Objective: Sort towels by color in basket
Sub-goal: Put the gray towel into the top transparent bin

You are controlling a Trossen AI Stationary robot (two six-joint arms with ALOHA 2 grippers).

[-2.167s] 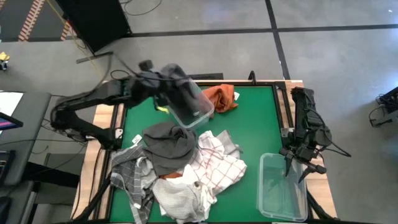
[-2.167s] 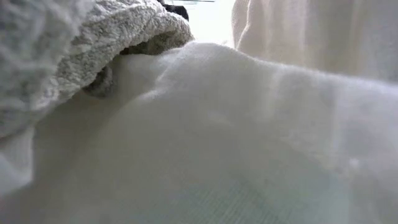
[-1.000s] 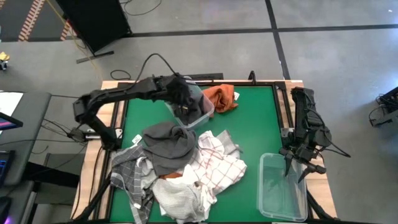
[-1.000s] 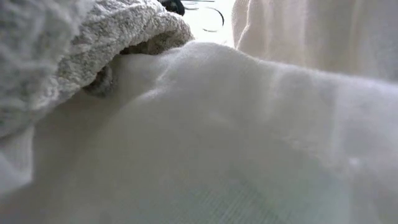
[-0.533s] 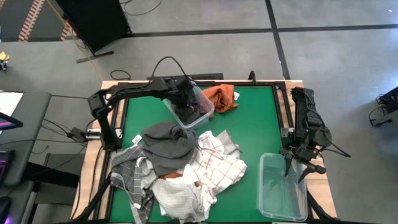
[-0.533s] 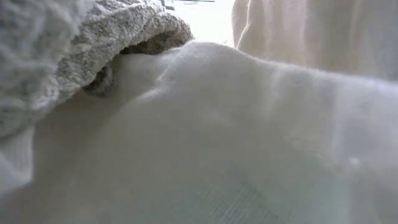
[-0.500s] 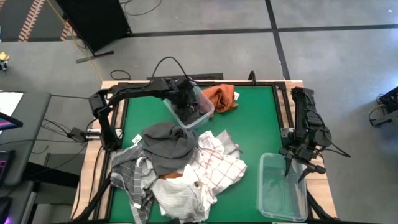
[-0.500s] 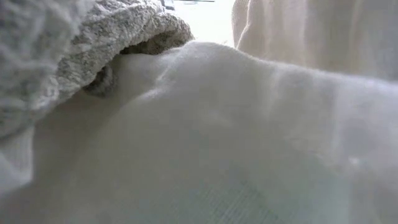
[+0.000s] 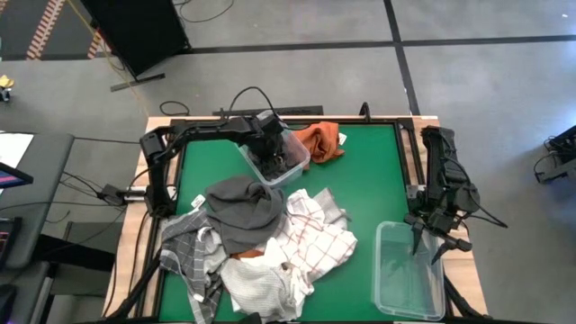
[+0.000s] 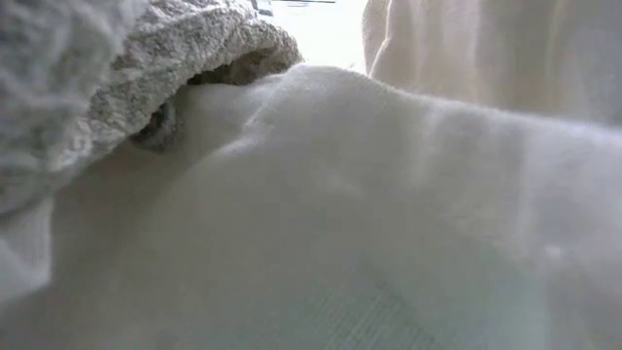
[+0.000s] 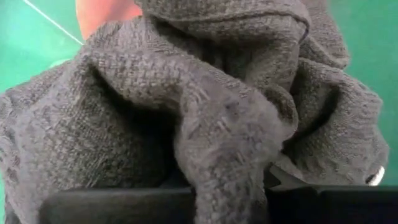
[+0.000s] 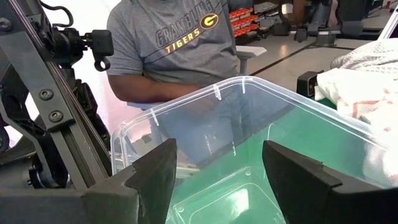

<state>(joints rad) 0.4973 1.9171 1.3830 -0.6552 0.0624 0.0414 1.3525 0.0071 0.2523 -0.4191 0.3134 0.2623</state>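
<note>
Left hand [image 9: 273, 151] is down inside the clear bin [image 9: 298, 144] at the table's [image 9: 360, 189] 11 o'clock, nearly closed, with the dark grey towel [image 11: 186, 106] bunched right in front of it. Whether it pinches the knit or has let go cannot be told.

Right hand [image 12: 214, 162] hangs wide and empty over the second bin [image 9: 409, 270] at 4 o'clock; a person in a grey shirt [image 12: 174, 43] sits beyond it.

Remaining towels:
- rust-orange towel [image 9: 319, 141] at 12 o'clock, just beside the first bin
- another dark grey cloth [image 9: 243, 211] on top of the pile at 8 o'clock
- grey plaid towel [image 9: 184, 247] at the pile's 9 o'clock side
- red-grid towel [image 9: 315, 229] at its 3 o'clock side
- white towel [image 9: 261, 288] at 6 o'clock, pressed against the low camera

Handling, as a judgement:
- all soft, light and limp; no stiffness, so they drape and trail when lifted
- coarse knit looks grippy, slip unlikely
- pile overlaps, so a neighbour may drag along
- best hold: a raised fold or bunched ridge near the cloth's middle, pinched from above, not a flat edge
- lift high to clear the bin wall
</note>
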